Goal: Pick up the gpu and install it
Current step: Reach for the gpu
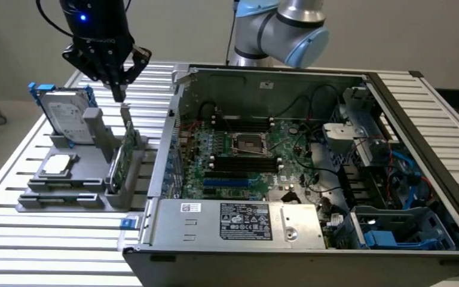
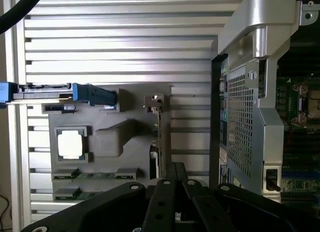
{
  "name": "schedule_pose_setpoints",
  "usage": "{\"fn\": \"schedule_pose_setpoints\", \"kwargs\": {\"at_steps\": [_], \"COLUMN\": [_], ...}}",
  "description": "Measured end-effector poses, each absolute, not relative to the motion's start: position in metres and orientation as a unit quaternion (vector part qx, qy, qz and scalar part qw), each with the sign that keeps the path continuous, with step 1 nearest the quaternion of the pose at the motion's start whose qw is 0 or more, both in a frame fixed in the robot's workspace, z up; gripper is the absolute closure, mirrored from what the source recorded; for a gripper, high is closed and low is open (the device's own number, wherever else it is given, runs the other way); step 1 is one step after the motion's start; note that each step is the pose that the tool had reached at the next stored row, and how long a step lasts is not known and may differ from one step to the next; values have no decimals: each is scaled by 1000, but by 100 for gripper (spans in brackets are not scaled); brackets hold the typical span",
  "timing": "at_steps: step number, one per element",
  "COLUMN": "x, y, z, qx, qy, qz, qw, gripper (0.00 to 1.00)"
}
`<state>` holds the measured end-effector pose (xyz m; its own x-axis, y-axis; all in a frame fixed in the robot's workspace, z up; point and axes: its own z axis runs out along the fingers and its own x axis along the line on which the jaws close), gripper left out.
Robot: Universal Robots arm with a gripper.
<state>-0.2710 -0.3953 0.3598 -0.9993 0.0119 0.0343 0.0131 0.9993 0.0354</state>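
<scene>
The gpu (image 1: 126, 149) stands on edge in the grey holder (image 1: 62, 198), green board facing the open computer case (image 1: 421, 179). In the wrist view the gpu (image 2: 159, 142) shows edge-on as a thin strip with its silver bracket at one end. My gripper (image 1: 119, 95) hangs just above the card's upper corner, fingers pressed together and shut, holding nothing. From the wrist, the black fingers (image 2: 167, 192) point down over the card's edge. Blue slots (image 1: 229, 179) lie on the motherboard inside the case.
A silver hard drive (image 1: 66, 113) with a blue frame stands upright in the holder on the exterior view's left. A small square chip (image 1: 58, 164) lies flat in front of it. The case wall (image 1: 170, 137) rises close beside the gpu.
</scene>
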Motion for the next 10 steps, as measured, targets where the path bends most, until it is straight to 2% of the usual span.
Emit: {"fn": "schedule_pose_setpoints", "kwargs": {"at_steps": [10], "x": [-274], "y": [-396], "z": [359], "qx": [13], "qy": [-1000], "qz": [-9], "qw": [20], "gripper": [89]}}
